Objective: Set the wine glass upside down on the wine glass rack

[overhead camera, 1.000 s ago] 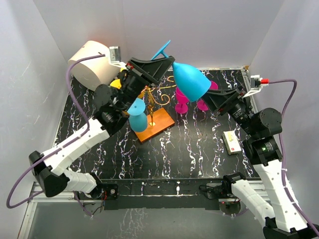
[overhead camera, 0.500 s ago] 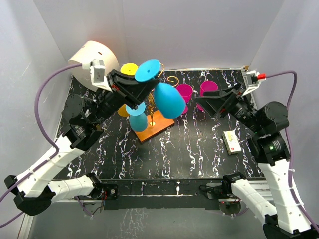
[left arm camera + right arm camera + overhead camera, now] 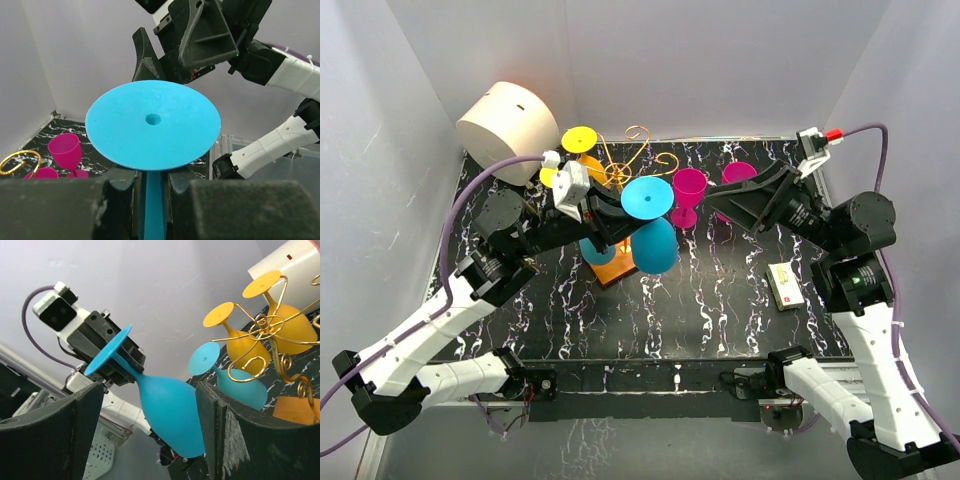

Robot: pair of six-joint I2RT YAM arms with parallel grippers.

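- Left gripper [image 3: 153,192] clamped on the stem of the blue wine glass [image 3: 655,246] (bowl down, foot up).
- Glass held just beside the wine glass rack [image 3: 623,168].
- Right gripper [image 3: 725,205] fingers spread, empty.

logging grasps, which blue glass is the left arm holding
The mid-air blue glass, stem clamped in the left jaws, foot up; the other blue glass hangs on the rack.

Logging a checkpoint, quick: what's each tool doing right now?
Left tool: closed on the stem of the blue glass, bowl down.
Right tool: open, holding nothing.
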